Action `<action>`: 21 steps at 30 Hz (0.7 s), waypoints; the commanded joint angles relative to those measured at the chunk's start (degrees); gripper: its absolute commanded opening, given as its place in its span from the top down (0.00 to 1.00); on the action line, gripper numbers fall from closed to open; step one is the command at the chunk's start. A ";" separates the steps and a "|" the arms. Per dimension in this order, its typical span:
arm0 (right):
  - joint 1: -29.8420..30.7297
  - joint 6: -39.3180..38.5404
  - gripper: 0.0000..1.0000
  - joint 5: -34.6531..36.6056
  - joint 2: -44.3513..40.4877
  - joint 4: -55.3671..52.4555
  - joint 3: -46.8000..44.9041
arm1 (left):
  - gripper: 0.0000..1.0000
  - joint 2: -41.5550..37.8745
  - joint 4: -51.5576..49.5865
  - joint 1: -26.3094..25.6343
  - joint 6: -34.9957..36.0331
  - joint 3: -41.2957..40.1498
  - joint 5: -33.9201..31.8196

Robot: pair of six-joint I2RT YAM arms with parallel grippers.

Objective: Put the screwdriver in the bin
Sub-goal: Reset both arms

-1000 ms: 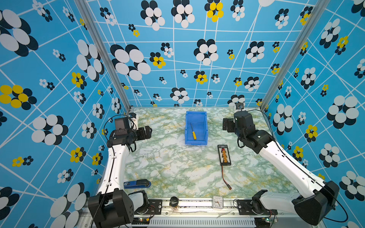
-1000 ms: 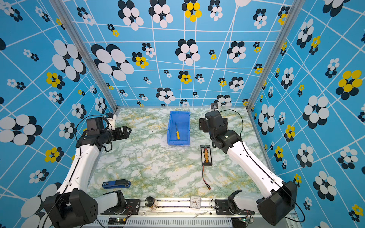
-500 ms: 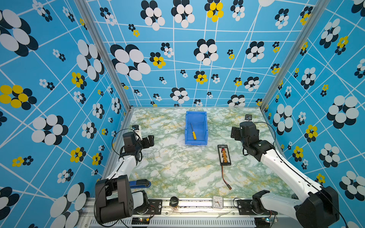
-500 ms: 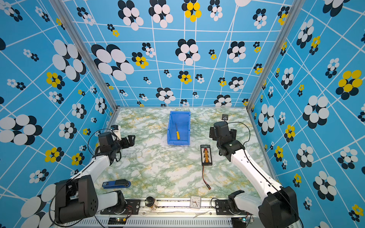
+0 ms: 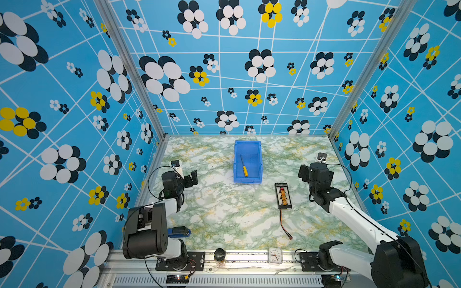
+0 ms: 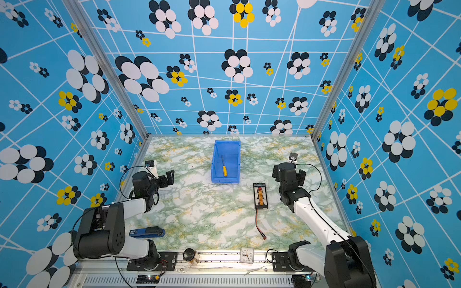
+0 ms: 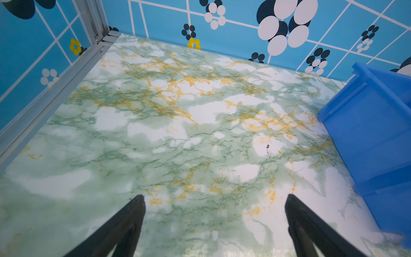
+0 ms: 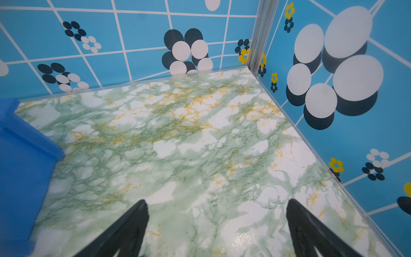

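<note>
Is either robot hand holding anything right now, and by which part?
Nothing is held. The left hand and the right hand are both open and empty; the screwdriver lies loose inside the bin.

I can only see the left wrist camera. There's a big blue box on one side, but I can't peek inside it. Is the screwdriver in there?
Observer: Yes. In both top views the screwdriver lies flat on the floor of the bin, with its yellow handle toward the low front lip.
Operator: Yay! Is the other arm holding anything?
Observer: No. The right end effector is wide open and holds nothing. It is off to the side of the bin, not over it.
</note>
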 commanded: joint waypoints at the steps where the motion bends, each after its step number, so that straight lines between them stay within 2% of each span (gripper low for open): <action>1: -2.53 -2.62 0.01 0.57 1.24 9.80 -3.32 | 0.01 0.57 6.22 -1.94 1.81 -1.99 -1.45; 6: -6.36 -3.94 0.01 -1.41 4.11 20.87 -9.03 | 0.01 1.63 17.48 -3.23 3.17 -7.52 -2.35; 11: -8.72 -6.84 0.01 -3.60 10.48 34.94 -14.14 | 0.01 5.78 24.08 -3.76 3.02 -8.77 -4.87; 15: -8.99 -7.66 0.01 -6.72 16.64 45.07 -16.06 | 0.01 5.36 21.27 -4.01 3.31 -7.79 -5.11; 18: -9.17 -8.61 0.01 -10.77 20.62 45.48 -14.58 | 0.01 5.22 19.17 -4.45 3.83 -6.77 -5.27; 20: -9.78 -8.92 0.01 -12.36 23.11 49.38 -14.81 | 0.01 4.96 17.91 -4.82 4.05 -6.31 -5.65; 21: -10.04 -8.34 0.01 -12.55 22.39 47.25 -14.35 | 0.01 5.04 17.87 -4.93 4.14 -6.21 -6.03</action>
